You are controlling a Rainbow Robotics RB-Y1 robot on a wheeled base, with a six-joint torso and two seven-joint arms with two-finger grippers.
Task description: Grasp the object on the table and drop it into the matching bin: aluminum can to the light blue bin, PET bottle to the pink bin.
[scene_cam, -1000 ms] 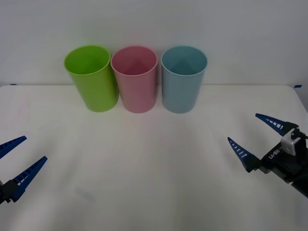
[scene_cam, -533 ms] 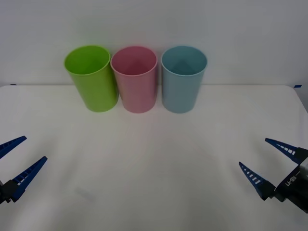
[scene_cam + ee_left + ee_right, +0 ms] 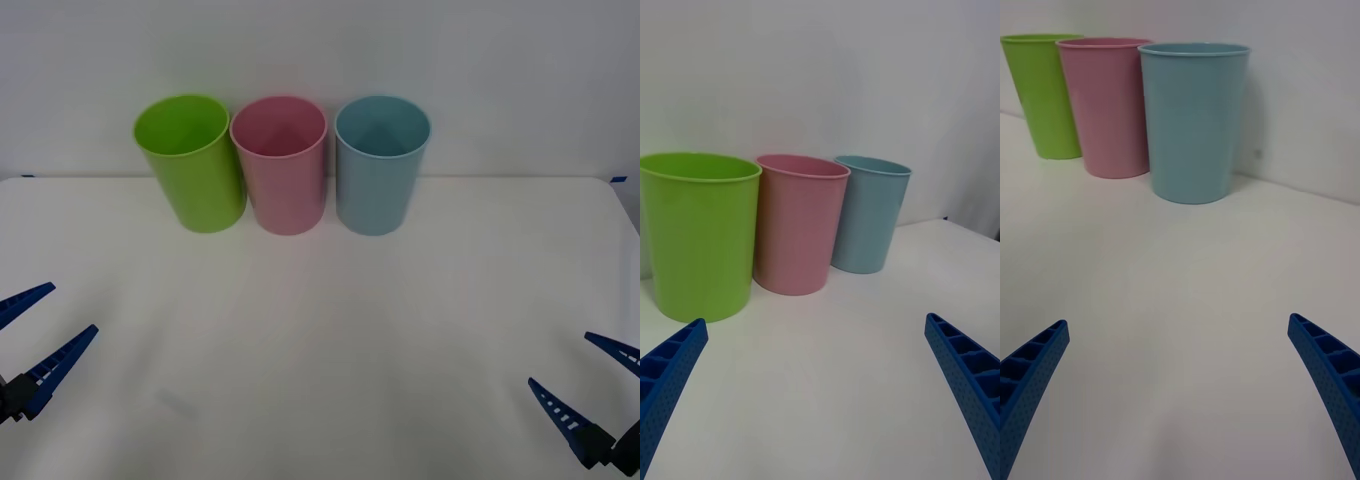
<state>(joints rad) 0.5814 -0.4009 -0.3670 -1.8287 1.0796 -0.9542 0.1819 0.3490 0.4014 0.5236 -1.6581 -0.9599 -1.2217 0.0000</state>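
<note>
Bins, three, upright in one row at the far edge of the table (image 3: 320, 330), close side by side: one light blue bin (image 3: 380, 165) at the robot's right end, one pink bin (image 3: 280, 165) in the middle, one lime green bin (image 3: 190, 162) at the left end. Claws, two, both raised at the near edge, well apart from the bins. Left claw (image 3: 38, 334): near left corner, fingers spread wide, holding nothing. Right claw (image 3: 592, 386): near right corner, fingers spread wide, holding nothing.
</note>
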